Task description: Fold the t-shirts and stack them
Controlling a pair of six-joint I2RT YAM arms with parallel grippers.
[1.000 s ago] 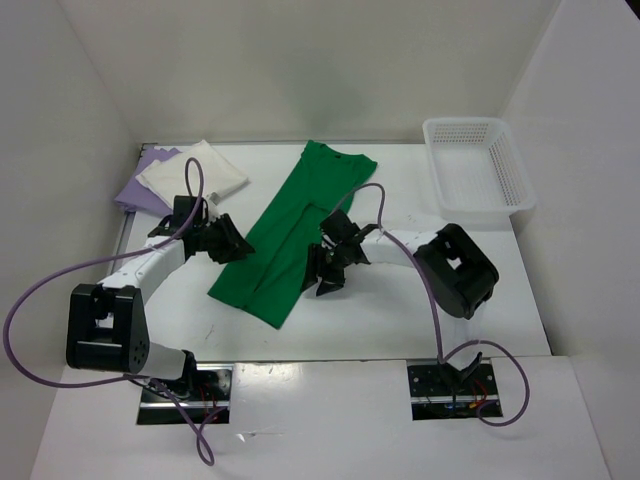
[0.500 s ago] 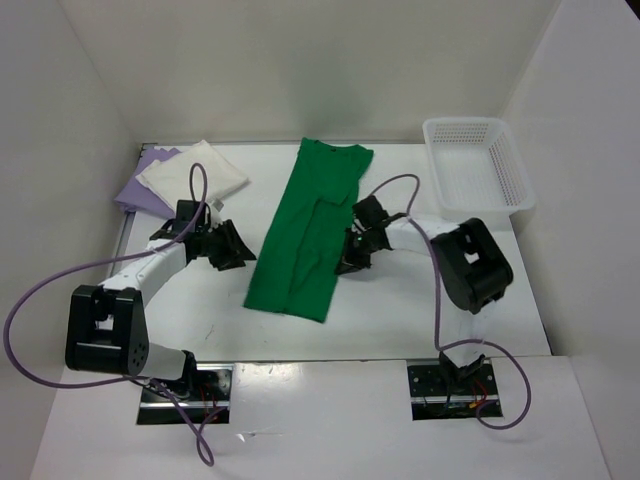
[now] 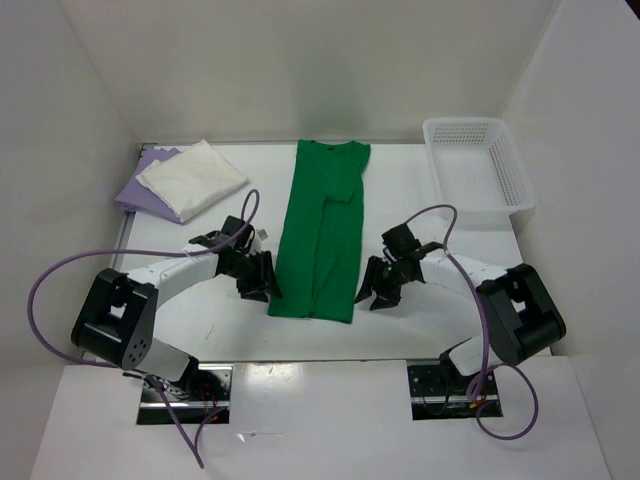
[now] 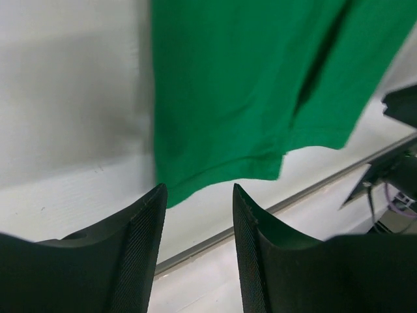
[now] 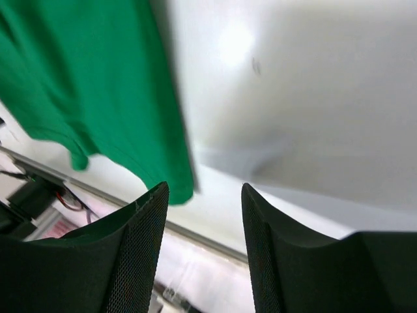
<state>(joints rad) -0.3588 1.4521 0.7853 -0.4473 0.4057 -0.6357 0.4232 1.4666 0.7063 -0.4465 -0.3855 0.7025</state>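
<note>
Now: both grippers flank the near hem of the green strip

Nearest you, at the 6 o'clock end of the table (image 3: pixel 420 190), your two grippers sit low on either side of the green t-shirt (image 3: pixel 320 240). The left gripper (image 3: pixel 262 283) is right at the shirt's near-left corner. Its jaws are moderately parted with nothing between them, and in its wrist view the hem corner lies just past the fingertips, toward 12 o'clock. The right gripper (image 3: pixel 375 295) is just beside the near-right corner, a little off the cloth. Its jaws are spread and empty, and in its wrist view the hem corner shows toward 11 o'clock.

The relation that matters is this: the green t-shirt lies as a long, narrow strip, sides already folded in, with its long axis running 6 to 12 o'clock, collar at the far end. Each arm is nearest its own corner of the near hem, so the likely next step is a pinch on both corners and a carry toward 12 o'clock to halve the length. Your right gripper looks to need a small shift toward 9 o'clock first.

Farther off, at about 10 o'clock, the cream t-shirt (image 3: pixel 192 175) rests folded on the lavender t-shirt (image 3: pixel 130 190). A white mesh basket (image 3: pixel 470 122) stands at about 2 o'clock, well apart.
</note>
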